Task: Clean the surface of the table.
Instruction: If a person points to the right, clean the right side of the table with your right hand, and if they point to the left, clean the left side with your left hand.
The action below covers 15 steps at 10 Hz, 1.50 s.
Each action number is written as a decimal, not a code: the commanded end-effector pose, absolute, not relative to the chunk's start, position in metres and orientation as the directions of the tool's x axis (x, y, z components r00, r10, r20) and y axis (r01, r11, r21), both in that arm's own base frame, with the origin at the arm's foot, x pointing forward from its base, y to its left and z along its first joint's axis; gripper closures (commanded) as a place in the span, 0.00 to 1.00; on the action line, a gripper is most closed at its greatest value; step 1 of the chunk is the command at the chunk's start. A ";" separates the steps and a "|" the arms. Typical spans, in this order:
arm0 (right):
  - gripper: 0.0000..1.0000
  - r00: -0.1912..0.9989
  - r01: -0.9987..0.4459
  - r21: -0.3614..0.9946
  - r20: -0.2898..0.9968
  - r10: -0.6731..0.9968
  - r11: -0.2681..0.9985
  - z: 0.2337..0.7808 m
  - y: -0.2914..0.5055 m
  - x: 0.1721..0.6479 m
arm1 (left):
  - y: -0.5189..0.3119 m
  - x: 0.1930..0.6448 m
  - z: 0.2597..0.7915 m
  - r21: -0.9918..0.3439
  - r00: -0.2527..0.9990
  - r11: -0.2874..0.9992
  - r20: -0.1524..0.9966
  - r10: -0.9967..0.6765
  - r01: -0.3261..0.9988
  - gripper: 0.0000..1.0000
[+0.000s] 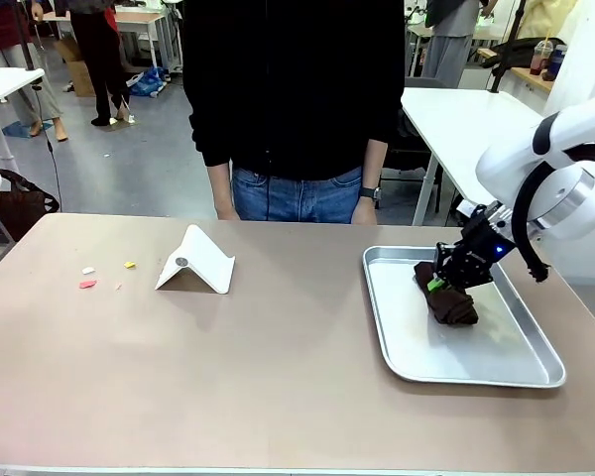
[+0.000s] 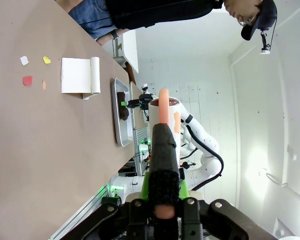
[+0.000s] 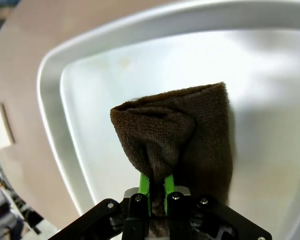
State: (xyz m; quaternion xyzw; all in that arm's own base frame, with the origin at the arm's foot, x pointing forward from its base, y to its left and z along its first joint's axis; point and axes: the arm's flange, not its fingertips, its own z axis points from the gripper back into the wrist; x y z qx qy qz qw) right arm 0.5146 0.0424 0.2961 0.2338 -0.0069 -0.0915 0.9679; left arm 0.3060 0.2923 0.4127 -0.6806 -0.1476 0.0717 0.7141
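Note:
The tan-brown table (image 1: pixel 278 377) carries small paper scraps at its left: white (image 1: pixel 88 270), yellow (image 1: pixel 130 265) and red (image 1: pixel 87 284). My right gripper (image 1: pixel 441 283) is shut on a dark brown cloth (image 1: pixel 454 305) that lies in a metal tray (image 1: pixel 476 380) on the right. In the right wrist view the cloth (image 3: pixel 185 125) bunches up between the green pads of that gripper (image 3: pixel 157 192), over the tray's floor (image 3: pixel 270 100). My left gripper (image 2: pixel 163 187) is shut on a black tool with a peach-coloured tip (image 2: pixel 163 135), high off the table (image 2: pixel 20 150).
A white folded stand (image 1: pixel 196 261) sits on the table left of centre, near the scraps (image 2: pixel 27 80). A person in a black top (image 1: pixel 293 99) stands at the far edge, hands down by the table. White-topped tables stand behind at the right.

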 end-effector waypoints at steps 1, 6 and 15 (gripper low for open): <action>0.87 0.956 0.279 0.361 -0.017 -0.293 0.890 0.278 0.016 0.530 | 0.292 0.303 0.415 -0.991 0.947 0.068 0.129 0.295 0.114 0.85; 0.87 0.891 0.427 0.363 -0.015 -0.453 0.828 0.285 -0.037 0.530 | 0.292 0.303 0.415 -0.991 0.947 0.068 0.129 0.295 0.114 0.85; 0.87 0.929 0.353 0.802 -0.241 -0.280 0.482 0.318 -0.069 0.516 | 0.292 0.303 0.415 -0.991 0.947 0.068 0.129 0.295 0.114 0.85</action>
